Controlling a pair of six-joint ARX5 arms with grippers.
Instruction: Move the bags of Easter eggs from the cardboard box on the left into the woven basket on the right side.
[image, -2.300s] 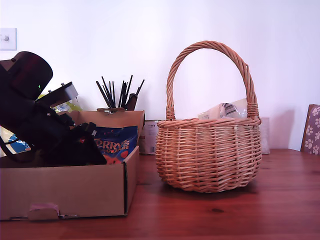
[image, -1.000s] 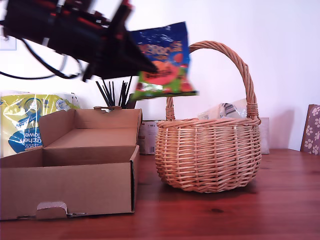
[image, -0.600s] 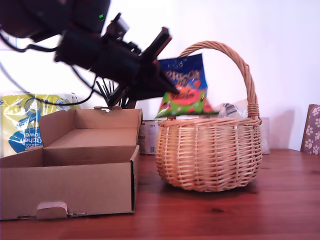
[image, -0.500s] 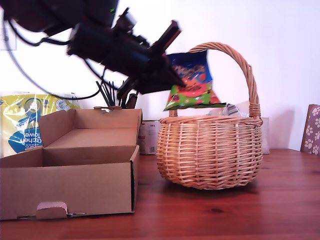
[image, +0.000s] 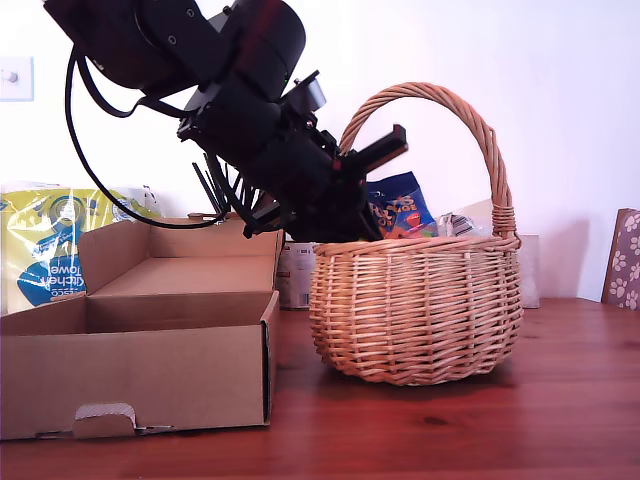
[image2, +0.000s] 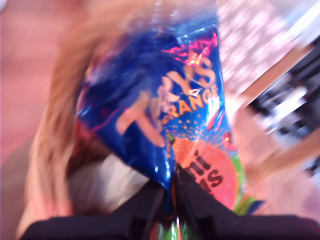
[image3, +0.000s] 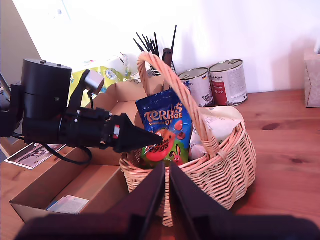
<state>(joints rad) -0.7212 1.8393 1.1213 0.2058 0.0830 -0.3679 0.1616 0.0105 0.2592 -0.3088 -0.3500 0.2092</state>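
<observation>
First gripper (image3: 159, 140) clamped on a lower corner of the dark blue Terry's Orange bag (image3: 165, 131), reaching in over the rim of the woven basket (image: 415, 310) from the exterior view's left. Bag (image: 398, 205) hanging partly inside the basket, upper half above the rim, just under the arched handle (image: 430, 98), beside a pale bag (image3: 216, 123) already lying within. First wrist view blurred, yet the pinched foil edge plain at the jaws.

Second gripper (image3: 166, 186) high above and apart from the basket, jaws nearly closed on nothing.

Risks, as a judgement: released this high, bag liable to tip against the handle or slide out over the rim; crinkly foil may cling to a finger and lift out on withdrawal; arm close enough to the rim to nudge the basket.

Cardboard box (image: 140, 385) at the exterior view's left, apparently empty of bags.
</observation>
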